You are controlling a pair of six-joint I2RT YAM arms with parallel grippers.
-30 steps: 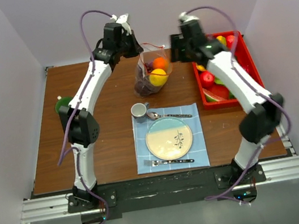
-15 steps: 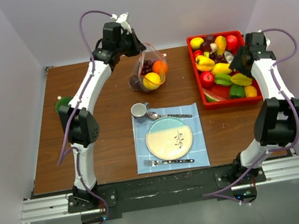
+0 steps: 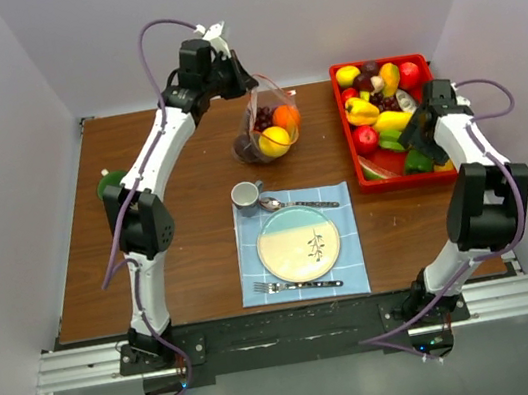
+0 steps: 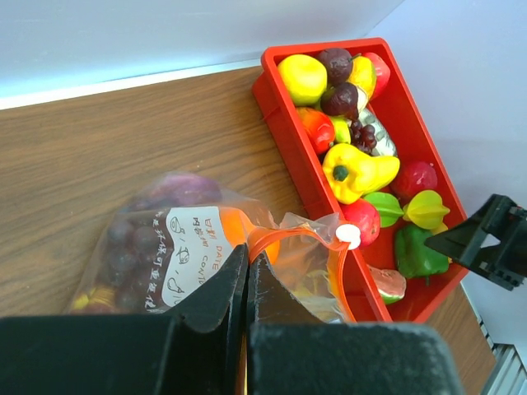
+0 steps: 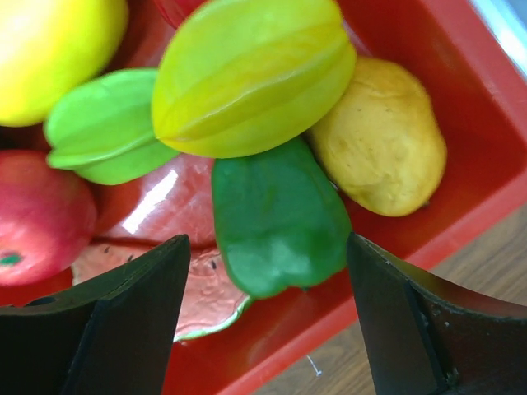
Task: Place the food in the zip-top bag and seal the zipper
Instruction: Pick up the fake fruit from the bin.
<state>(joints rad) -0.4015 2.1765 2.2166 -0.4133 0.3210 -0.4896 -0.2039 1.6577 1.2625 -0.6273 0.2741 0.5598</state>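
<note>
My left gripper is shut on the orange-red zipper strip of the clear zip-top bag and holds its mouth up above the table. The bag holds purple grapes, a yellow piece and an orange piece. In the left wrist view my left gripper pinches the strip's near end. My right gripper is open over the red tray, its jaws on either side of a green pepper. A yellow starfruit and a yellow potato-like piece lie beside the pepper.
The red tray at the right back holds several more toy fruits. A blue cloth with a plate, fork and spoon lies in the middle front. A grey cup stands by it. A green object lies at the left edge.
My right arm swung from beside the bag over to the red tray and came down over the green pepper. The bag in my left gripper swayed slightly.
</note>
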